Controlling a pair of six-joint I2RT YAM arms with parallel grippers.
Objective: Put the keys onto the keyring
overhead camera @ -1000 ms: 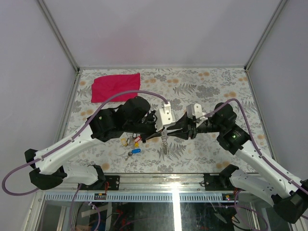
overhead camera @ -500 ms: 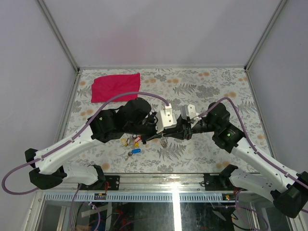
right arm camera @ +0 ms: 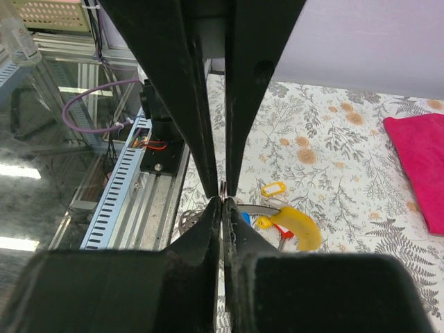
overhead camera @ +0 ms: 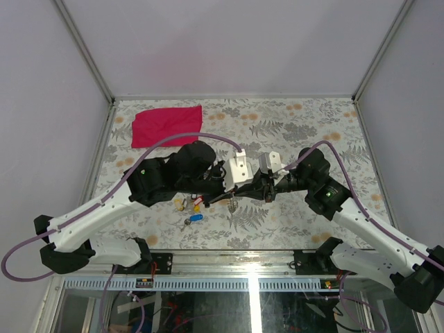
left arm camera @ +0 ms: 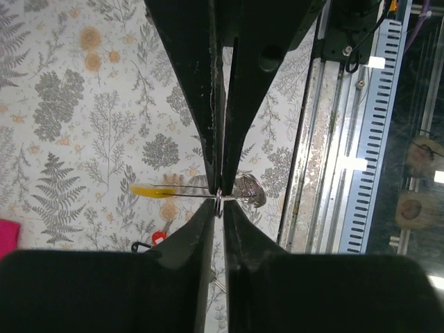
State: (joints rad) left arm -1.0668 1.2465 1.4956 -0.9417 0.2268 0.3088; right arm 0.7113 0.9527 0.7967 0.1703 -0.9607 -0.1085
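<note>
Where left pincer (left arm camera: 220,198) meets right pincer (right arm camera: 223,191), keyring (overhead camera: 234,205) hangs.

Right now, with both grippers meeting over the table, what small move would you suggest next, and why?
I would probably hold the right gripper pinched on the keyring and let the left gripper shift its grip to the yellow key. The left is just opening and the right is shut at the ring, and the key's shaft meets it there; whether it is threaded I cannot tell.

Table (overhead camera: 298,125): grey fern-and-flower print, orange blooms. Cloth (overhead camera: 166,125): red (pinker in right wrist view). Keys (right arm camera: 291,226): yellow, red, blue heads. Keyring (left arm camera: 218,202): silvery. Arms (overhead camera: 104,208): black, white. Cables (overhead camera: 208,136): purple.
</note>
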